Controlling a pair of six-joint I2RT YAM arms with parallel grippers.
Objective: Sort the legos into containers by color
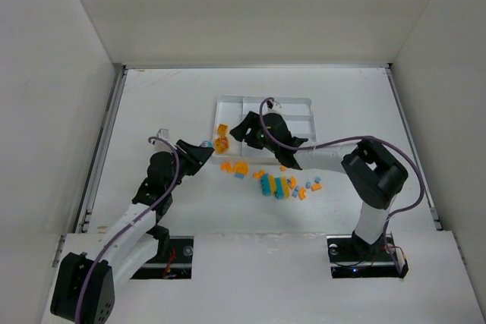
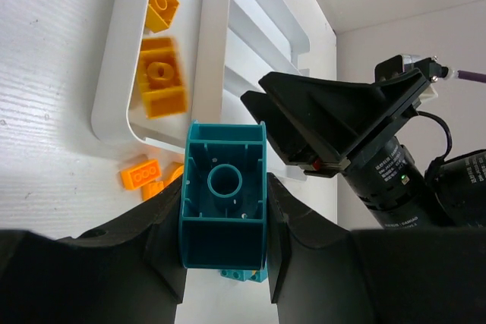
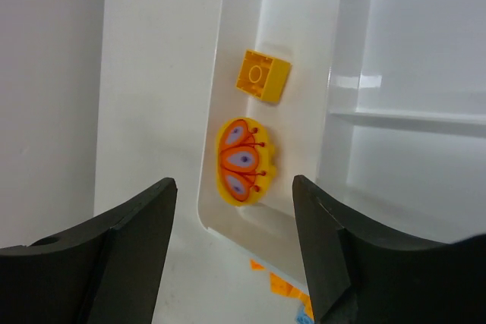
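Observation:
My left gripper (image 1: pixel 203 148) is shut on a teal lego (image 2: pixel 224 202), held above the table just left of the white tray (image 1: pixel 304 102). The tray's tall narrow section (image 2: pixel 110 104) holds yellow-orange legos (image 2: pixel 162 73). My right gripper (image 1: pixel 238 132) is open and empty, hovering over that section. Between its fingers I see a yellow brick (image 3: pixel 262 75) and a yellow piece printed with an orange butterfly (image 3: pixel 243 161). Several loose orange, teal and light blue legos (image 1: pixel 281 184) lie on the table in front of the tray.
The tray's three long sections (image 3: pixel 410 73) look empty where they show. Two small orange legos (image 2: pixel 143 174) lie on the table by the tray's near corner. White walls enclose the table on three sides.

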